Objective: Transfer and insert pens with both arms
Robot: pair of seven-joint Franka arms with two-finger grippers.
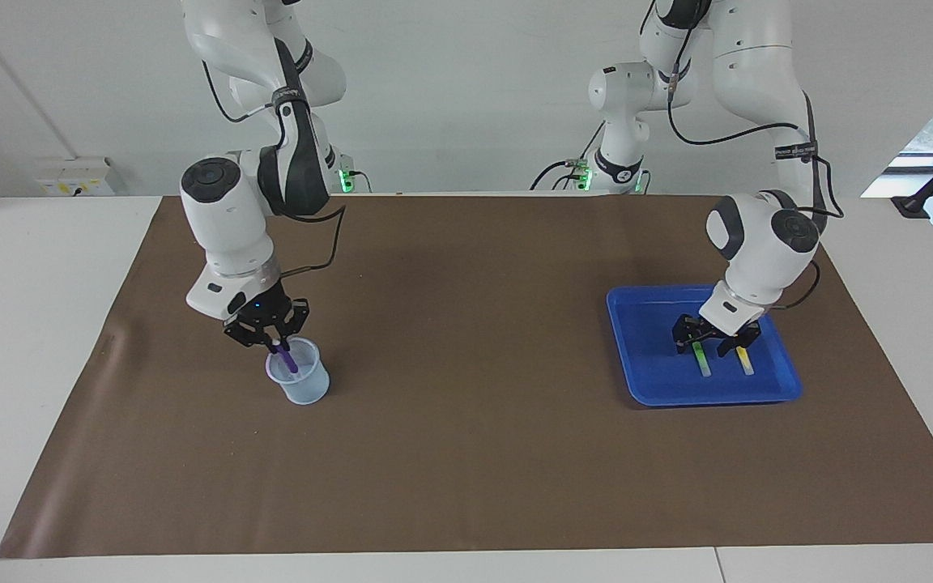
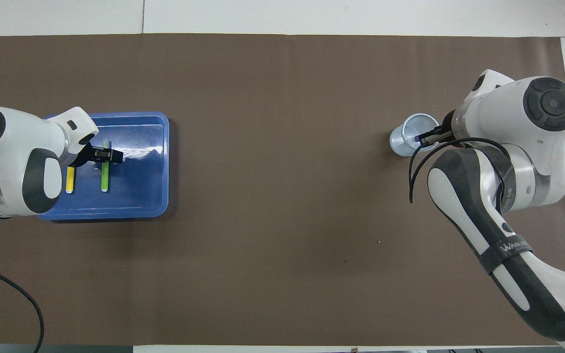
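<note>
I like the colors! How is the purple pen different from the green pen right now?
The purple pen is held tilted by the right gripper, its lower end in the clear cup, while the green pen lies flat in the blue tray. The purple pen is at the right arm's end of the table, under the right gripper; the green pen is at the left arm's end, under the left gripper, beside the yellow pen. Both are short, slim sticks.
</note>
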